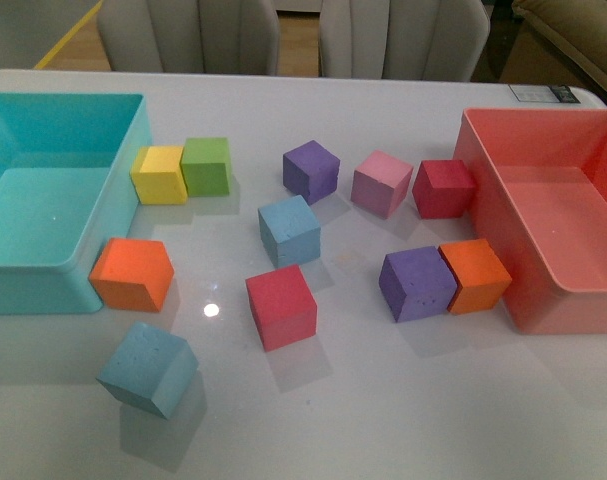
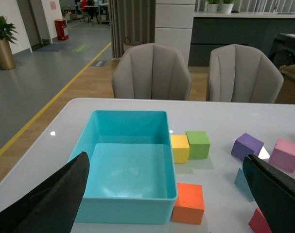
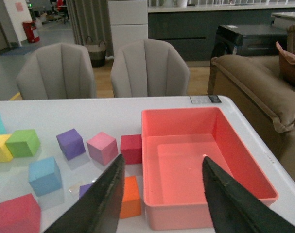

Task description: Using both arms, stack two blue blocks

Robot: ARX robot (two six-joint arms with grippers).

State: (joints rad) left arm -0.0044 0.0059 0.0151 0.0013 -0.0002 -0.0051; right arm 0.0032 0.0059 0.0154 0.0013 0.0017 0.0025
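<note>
Two sky-blue blocks lie on the white table in the front view. One blue block (image 1: 289, 230) sits mid-table, the other (image 1: 148, 369) near the front left edge, tilted. Neither arm shows in the front view. My left gripper (image 2: 165, 160) is open and empty held back in front of the turquoise bin; the mid-table blue block (image 2: 241, 182) peeks out beside its one finger (image 2: 278, 194). My right gripper (image 3: 163, 159) is open and empty held back in front of the salmon bin; the mid-table blue block (image 3: 44, 175) lies well off to its side.
A turquoise bin (image 1: 33, 290) stands at the left and a salmon bin (image 1: 563, 310) at the right. Yellow (image 1: 159, 174), green, purple (image 1: 311, 170), pink, red (image 1: 281, 306) and orange (image 1: 131, 273) cubes lie scattered between them. Two chairs stand behind the table.
</note>
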